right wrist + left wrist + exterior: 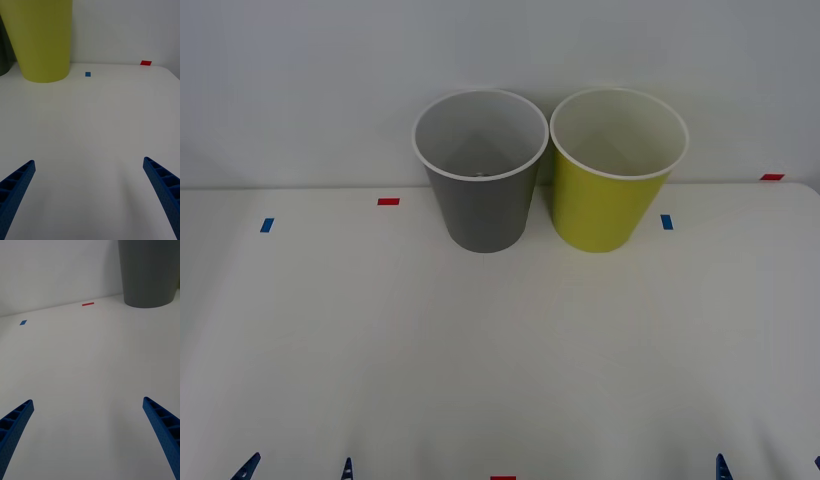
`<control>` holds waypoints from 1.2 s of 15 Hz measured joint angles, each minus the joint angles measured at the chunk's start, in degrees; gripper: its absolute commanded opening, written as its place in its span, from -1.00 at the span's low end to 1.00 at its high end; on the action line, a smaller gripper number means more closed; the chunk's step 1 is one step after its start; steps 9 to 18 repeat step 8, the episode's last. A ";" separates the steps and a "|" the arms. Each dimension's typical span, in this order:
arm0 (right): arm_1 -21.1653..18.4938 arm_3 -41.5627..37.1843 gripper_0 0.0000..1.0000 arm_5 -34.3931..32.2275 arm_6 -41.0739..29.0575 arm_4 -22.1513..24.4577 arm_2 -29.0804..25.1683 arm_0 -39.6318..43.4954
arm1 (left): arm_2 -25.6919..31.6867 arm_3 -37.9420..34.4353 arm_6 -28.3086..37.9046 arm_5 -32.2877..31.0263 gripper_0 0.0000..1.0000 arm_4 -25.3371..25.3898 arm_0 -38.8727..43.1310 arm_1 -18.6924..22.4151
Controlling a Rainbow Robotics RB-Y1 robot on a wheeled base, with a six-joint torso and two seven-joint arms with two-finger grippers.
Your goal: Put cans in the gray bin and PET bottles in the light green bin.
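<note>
The gray bin [481, 190] and green bin [617, 180] stand side by side at the far middle of the table [500, 360]. Both hands are held low at the near edge, fingers spread wide and empty: left hand [90, 435] nearer gray, right hand [90, 195] nearer green. A small dark object, possibly the can, is seen inside the gray bin from the front alone.
</note>
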 measured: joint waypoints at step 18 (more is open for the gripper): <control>0.00 0.00 1.00 0.00 0.00 0.00 0.00 0.00 | 0.00 0.00 0.00 0.00 1.00 0.00 0.00 0.00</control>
